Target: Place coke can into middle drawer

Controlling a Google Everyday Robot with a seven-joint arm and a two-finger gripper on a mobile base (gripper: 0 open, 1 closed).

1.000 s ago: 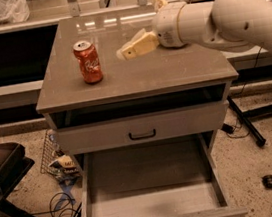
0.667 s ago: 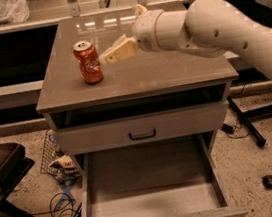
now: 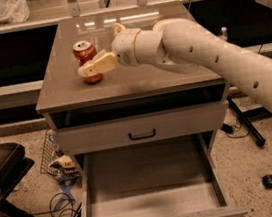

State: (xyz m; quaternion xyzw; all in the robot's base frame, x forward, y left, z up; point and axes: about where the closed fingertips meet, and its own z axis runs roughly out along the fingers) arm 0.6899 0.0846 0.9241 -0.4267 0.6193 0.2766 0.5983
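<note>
1. In the last second I swung the gripper (image 3: 90, 68) leftward across the bench top, from the right side to the coke can (image 3: 87, 61). It now sits against the can's front.
2. The can hasn't shifted. It stands upright near the bench's left edge, nearer the front edge than the back.
3. I judge that the approach is still going on and the grasp is next. The gripper is spread.
4. The middle drawer (image 3: 150, 207) is pulled out below the front edge, and its floor is bare.
5. The drawer front (image 3: 141, 127) above it, with the black handle, stays shut.
</note>
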